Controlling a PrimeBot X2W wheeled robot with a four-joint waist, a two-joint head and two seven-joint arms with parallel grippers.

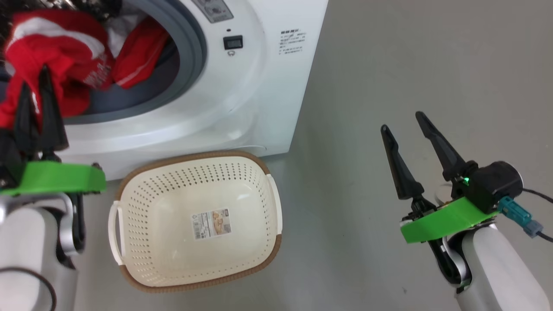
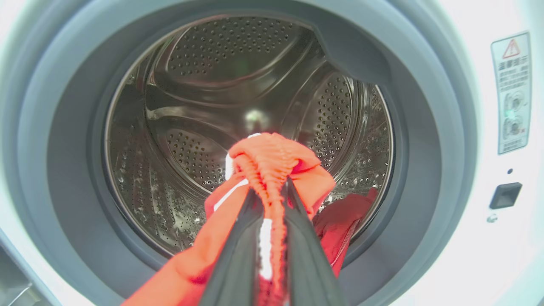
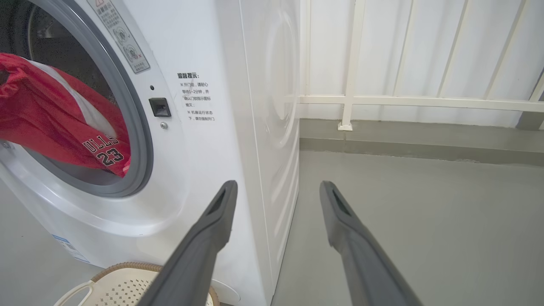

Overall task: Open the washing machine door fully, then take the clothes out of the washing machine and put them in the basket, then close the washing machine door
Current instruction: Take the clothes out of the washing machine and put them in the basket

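Note:
The white washing machine (image 1: pixel 259 86) has its round opening uncovered; the washing machine door is out of view. My left gripper (image 1: pixel 33 77) is at the opening's mouth, shut on a bunched red garment (image 2: pixel 272 153) of the clothes (image 1: pixel 56 47). That garment hangs over the grey rubber ring. Another red piece (image 2: pixel 344 221) lies low in the steel drum (image 2: pixel 204 85). The cream basket (image 1: pixel 190 156) sits empty on the floor just in front of the machine. My right gripper (image 1: pixel 402 122) hovers open over the floor to the right, holding nothing.
Grey floor stretches to the right of the machine. A white railing (image 3: pixel 352 100) runs along the wall behind it. A cable (image 1: pixel 535 196) trails from my right wrist. The basket's rim (image 3: pixel 127 272) shows at the machine's foot, left of my right gripper (image 3: pixel 277 187).

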